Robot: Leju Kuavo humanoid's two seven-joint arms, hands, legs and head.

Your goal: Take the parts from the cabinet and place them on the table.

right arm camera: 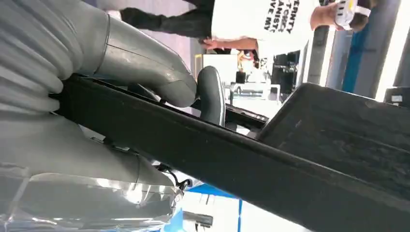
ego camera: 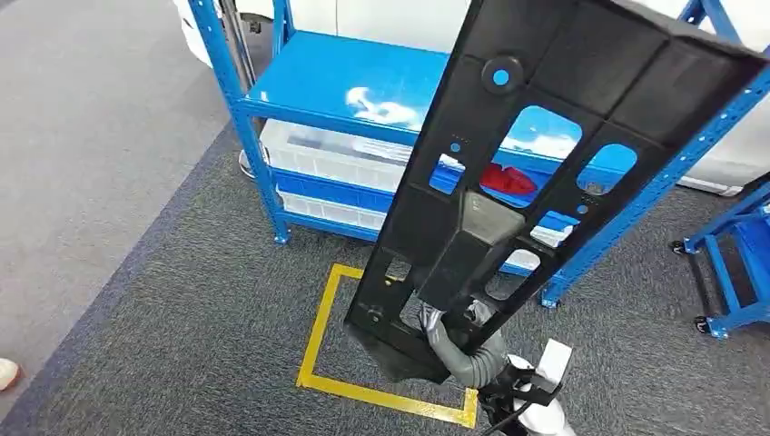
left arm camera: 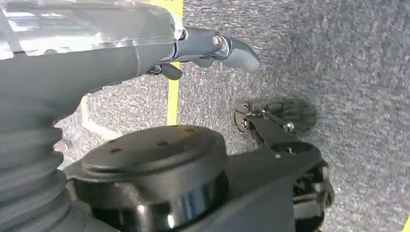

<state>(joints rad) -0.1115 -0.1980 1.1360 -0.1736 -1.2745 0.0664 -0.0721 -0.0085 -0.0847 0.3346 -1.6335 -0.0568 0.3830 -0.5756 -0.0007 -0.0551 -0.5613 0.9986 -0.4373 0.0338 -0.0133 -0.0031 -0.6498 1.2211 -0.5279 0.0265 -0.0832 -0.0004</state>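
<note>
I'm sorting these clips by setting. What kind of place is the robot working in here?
Probably a workshop or parts storeroom: a blue steel rack with clear bins, yellow floor tape marking a standing spot on grey carpet, and a long black plastic panel in the right hand.

— From where does the head view look?
— From high on the robot, forward and down onto the blue cabinet and grey carpet, the black part close before it.
— And the wrist views?
— The left wrist view points down, near the carpet and its yellow tape, shared with the head view. The right wrist view, turned sideways, sits close against the part.
</note>
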